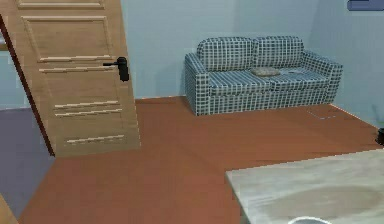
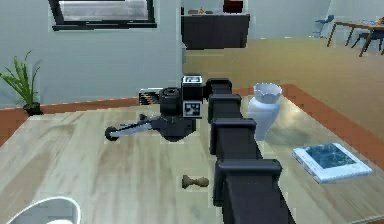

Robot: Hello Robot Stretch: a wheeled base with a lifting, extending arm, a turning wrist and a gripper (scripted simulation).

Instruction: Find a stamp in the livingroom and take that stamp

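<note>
A small brown knobbed thing (image 2: 195,182), shaped like a hand stamp, lies on its side on the pale wooden table (image 2: 90,170), just left of the dark arm bar (image 2: 240,165). The arm reaches out over the tabletop. At its far end stand the white marker squares (image 2: 182,97), and left of them the gripper (image 2: 115,132) points toward the arm side view's left. Only bare tabletop lies behind its fingers (image 2: 126,127), so it holds nothing. The brown thing is nearer the bottom edge than the gripper, apart from it.
A white vase (image 2: 265,108) and a flat blue-and-white book (image 2: 330,160) lie right of the arm; a white dish rim (image 2: 45,212) is at bottom left. Beyond: a potted plant (image 2: 22,85), a dark cabinet (image 2: 215,28). Ahead: an open wooden door (image 1: 80,75), a checked sofa (image 1: 262,72), the table corner (image 1: 310,195).
</note>
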